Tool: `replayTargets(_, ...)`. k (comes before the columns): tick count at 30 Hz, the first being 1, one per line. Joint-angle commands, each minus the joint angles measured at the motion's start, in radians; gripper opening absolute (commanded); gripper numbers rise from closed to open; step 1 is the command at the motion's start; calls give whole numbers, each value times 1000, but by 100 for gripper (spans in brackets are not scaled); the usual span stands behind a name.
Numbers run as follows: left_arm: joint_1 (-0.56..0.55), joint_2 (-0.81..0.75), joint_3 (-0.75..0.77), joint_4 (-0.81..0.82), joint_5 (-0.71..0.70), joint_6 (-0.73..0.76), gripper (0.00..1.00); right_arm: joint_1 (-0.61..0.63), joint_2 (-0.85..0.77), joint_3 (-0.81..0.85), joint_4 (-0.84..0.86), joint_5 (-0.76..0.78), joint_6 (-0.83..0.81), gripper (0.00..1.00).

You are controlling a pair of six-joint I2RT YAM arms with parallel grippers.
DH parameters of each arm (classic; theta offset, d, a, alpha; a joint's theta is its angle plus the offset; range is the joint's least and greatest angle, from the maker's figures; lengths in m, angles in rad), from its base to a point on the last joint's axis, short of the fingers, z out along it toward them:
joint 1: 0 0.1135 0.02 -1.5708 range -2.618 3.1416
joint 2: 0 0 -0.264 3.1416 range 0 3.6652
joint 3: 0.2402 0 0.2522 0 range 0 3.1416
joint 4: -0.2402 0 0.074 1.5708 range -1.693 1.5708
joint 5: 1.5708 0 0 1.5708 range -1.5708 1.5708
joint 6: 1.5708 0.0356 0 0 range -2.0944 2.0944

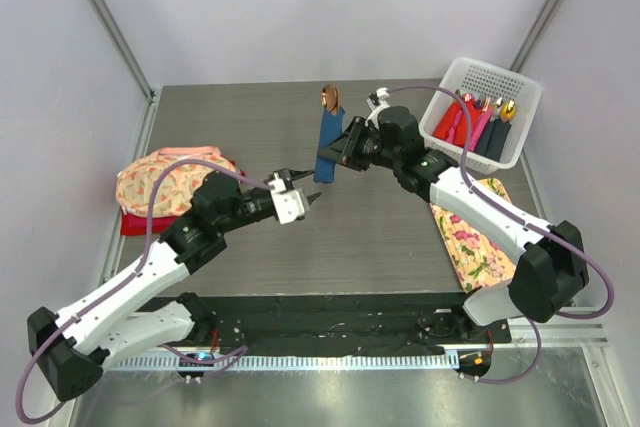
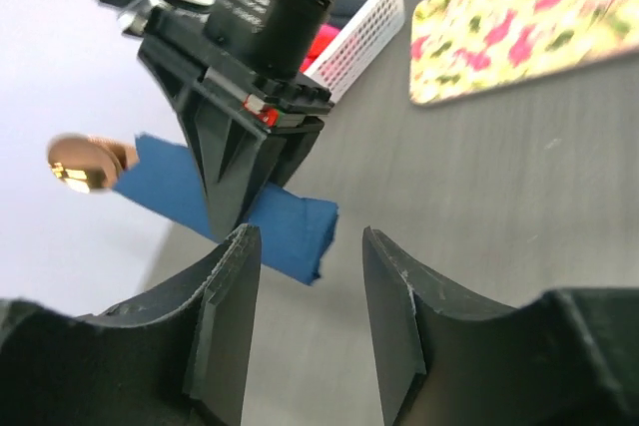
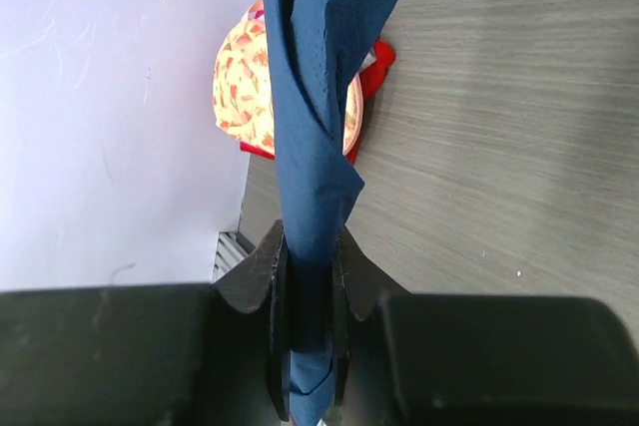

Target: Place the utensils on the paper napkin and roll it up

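The paper napkin [image 1: 328, 145] is a dark blue roll held above the table at centre back. A copper spoon bowl [image 1: 331, 98] pokes from its far end; the head of another copper utensil shows beside it. My right gripper [image 1: 342, 154] is shut on the roll near its lower end; the right wrist view shows the roll [image 3: 315, 137] pinched between the jaws [image 3: 310, 276]. My left gripper [image 1: 311, 195] is open and empty, just below and left of the roll. The left wrist view shows the roll [image 2: 265, 216] and spoon bowl [image 2: 80, 162] beyond its open fingers [image 2: 232, 286].
A white basket [image 1: 520, 127] at back right holds red, pink and dark rolls with gold tips. A floral cloth [image 1: 475, 237] lies at right under the right arm. A stack of floral and red cloths [image 1: 160, 182] sits at left.
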Motion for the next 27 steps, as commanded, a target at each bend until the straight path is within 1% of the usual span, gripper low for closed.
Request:
replayTargets(1,-54,35,-11,-19,-53,364,48,14,-16,44,53,5,21,1)
replayTargets(3,-61,53,-8,-17,-45,380,48,21,-19,42,59,-2,20,1)
replayTargets(7,-76,75,-14,-12,-35,398,52,37,-23,36,59,-10,27,1)
replayTargets(18,-110,119,-28,-12,-51,489,52,58,-23,13,77,-35,60,1)
replayTargets(21,-113,138,-20,-23,-65,504,48,69,-26,1,74,-41,70,1)
replayTargets(22,-114,141,-17,-26,-71,509,45,70,-28,-2,74,-42,76,1)
replayTargets(24,-119,157,-10,-96,-81,524,40,69,-28,-2,74,-41,74,1)
replayTargets(26,-122,159,-1,-139,-78,527,33,69,-26,10,67,-27,60,1)
replayTargets(27,-128,159,4,-193,-65,527,29,66,-26,16,68,-25,55,1)
